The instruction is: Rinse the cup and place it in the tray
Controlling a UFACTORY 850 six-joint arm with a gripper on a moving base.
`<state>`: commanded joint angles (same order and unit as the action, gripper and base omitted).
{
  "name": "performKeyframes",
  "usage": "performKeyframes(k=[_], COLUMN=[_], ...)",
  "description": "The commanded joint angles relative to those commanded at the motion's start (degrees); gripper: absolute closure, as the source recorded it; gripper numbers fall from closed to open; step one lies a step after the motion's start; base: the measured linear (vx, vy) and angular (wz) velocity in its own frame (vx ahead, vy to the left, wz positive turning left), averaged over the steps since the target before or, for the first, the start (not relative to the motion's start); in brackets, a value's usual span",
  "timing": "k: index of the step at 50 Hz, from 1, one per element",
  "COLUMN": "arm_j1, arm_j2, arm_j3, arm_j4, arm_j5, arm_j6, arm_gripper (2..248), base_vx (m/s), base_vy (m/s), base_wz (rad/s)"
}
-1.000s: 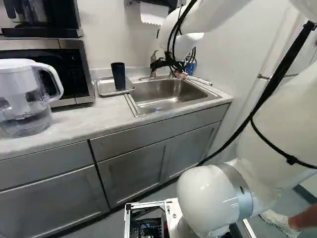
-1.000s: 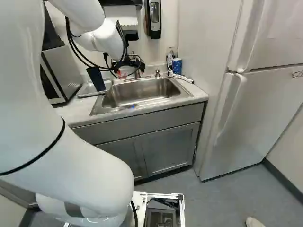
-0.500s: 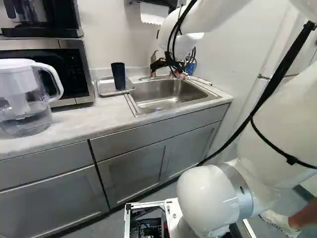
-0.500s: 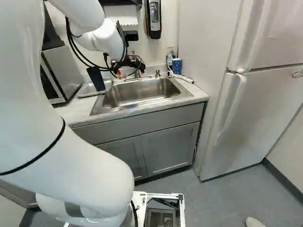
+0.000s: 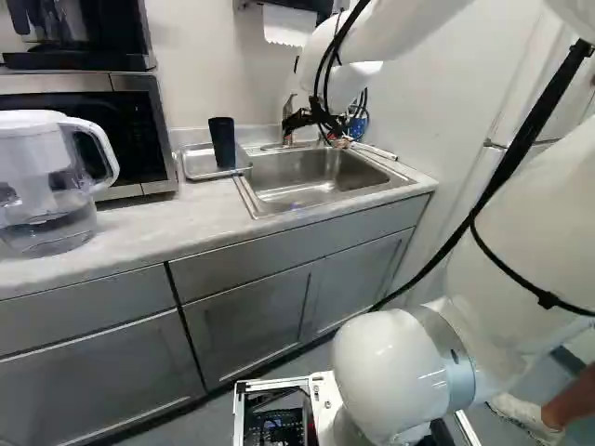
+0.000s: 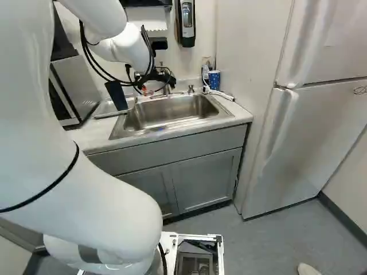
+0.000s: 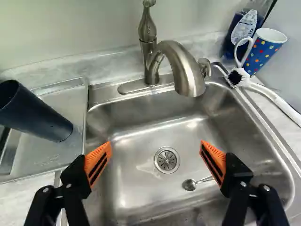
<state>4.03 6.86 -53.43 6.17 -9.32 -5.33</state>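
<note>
Cup (image 7: pixel 34 113) is standing upright, long axis vertical, in the tray (image 7: pixel 47 153) beside the sink (image 7: pixel 141 115), while the fingers (image 7: pixel 98 162) are hanging released and empty over the sink, so any regrasp is likely needing a sideways shift past the sink's tray-side rim.

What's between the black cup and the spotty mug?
Between the cup and the mug, the wrist view shows the tap, a small metal knob, then the brush, around the back of the sink.
</note>
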Motion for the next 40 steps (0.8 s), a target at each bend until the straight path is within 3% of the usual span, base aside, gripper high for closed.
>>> performKeyframes(k=[40], arm_j1=[0.0], arm_j2=[0.0], arm_j3=[0.0], arm_j4=[0.0], arm_j5=[0.0], arm_j6=[0.0], arm_gripper=[3], base_vx=[-0.025], base_vy=[0.003], base_wz=[0.023])
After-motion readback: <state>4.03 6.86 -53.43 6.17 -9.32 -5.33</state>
